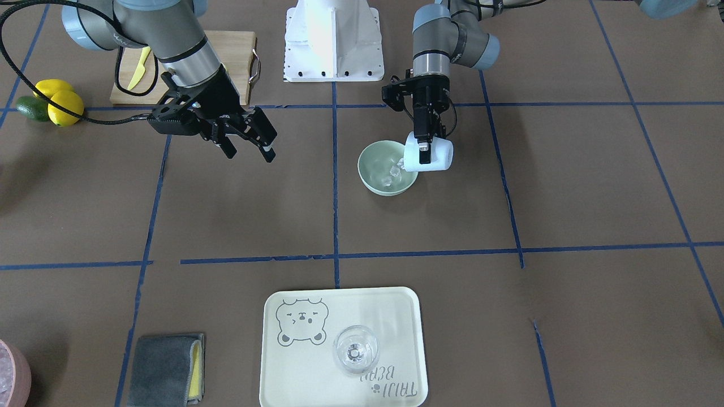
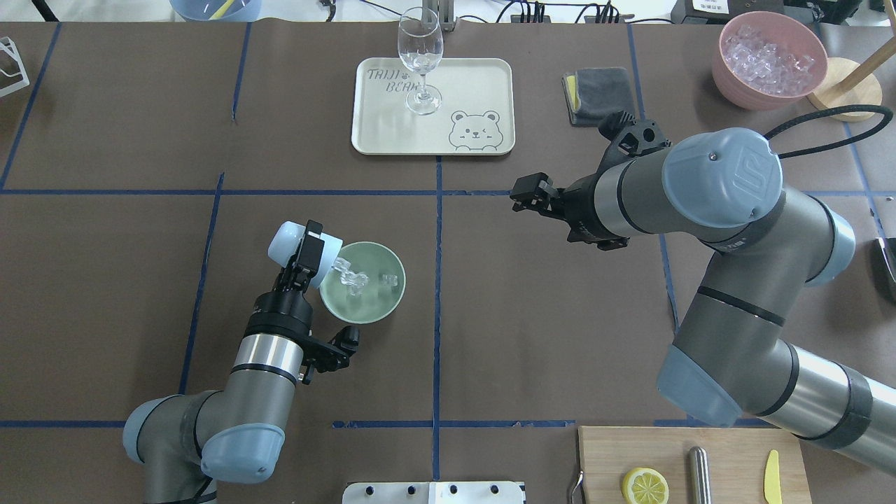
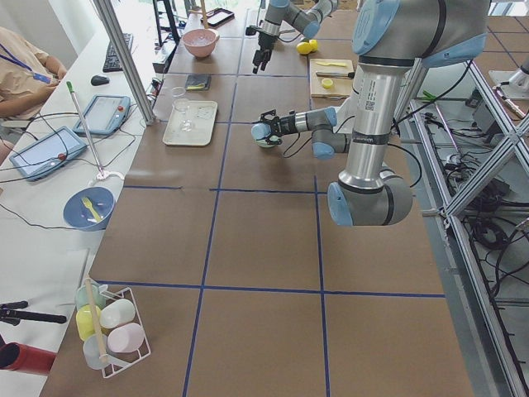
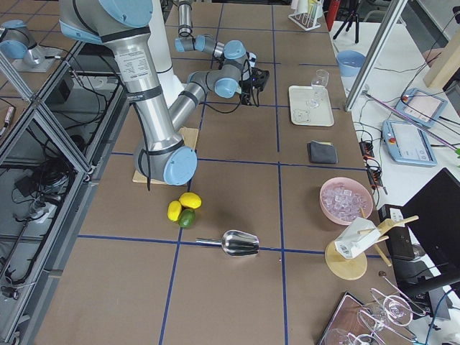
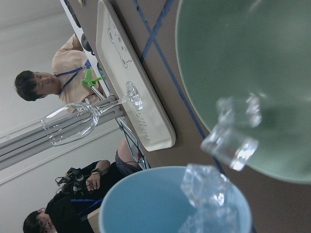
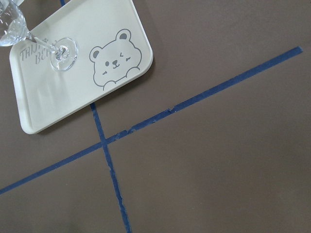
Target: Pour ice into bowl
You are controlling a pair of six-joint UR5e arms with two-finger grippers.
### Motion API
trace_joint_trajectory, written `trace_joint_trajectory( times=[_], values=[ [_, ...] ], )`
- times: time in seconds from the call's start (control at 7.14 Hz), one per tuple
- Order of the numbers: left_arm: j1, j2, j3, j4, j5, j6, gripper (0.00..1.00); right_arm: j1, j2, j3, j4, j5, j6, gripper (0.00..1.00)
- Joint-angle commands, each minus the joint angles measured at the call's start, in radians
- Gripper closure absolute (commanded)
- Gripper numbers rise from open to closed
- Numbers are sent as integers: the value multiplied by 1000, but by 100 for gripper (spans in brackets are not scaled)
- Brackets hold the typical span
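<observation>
My left gripper (image 2: 311,253) is shut on a light blue cup (image 2: 292,246) tipped on its side over the left rim of the pale mint-green bowl (image 2: 381,302). Clear ice (image 2: 348,277) cubes are spilling from the cup's mouth into the bowl, and a few lie on its floor (image 1: 390,176). In the left wrist view the cup's rim (image 5: 146,201) holds ice (image 5: 204,184), and one cube (image 5: 229,145) falls toward the bowl (image 5: 252,63). My right gripper (image 1: 249,148) hangs open and holds nothing, well away from the bowl (image 1: 372,161).
A cream tray (image 2: 483,77) carries a wine glass (image 2: 420,63). A pink container (image 2: 770,59) of crushed ice and a grey cloth (image 2: 595,94) stand at the far right. A cutting board (image 2: 728,465) holds a lemon half. Lemons (image 1: 59,102) lie by it.
</observation>
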Motion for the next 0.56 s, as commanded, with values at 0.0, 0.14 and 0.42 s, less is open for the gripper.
trace_joint_trajectory(
  times=[0.0, 0.14, 0.42],
  values=[
    [8, -7, -2, 25, 32, 91, 100, 0, -4, 0, 0, 1, 3, 0],
    [11, -7, -3, 23, 31, 87, 100, 0, -5, -2, -1, 1, 2, 0],
    [9, -7, -29, 2, 32, 17, 100, 0, -11, 0, 0, 1, 0, 0]
  ],
)
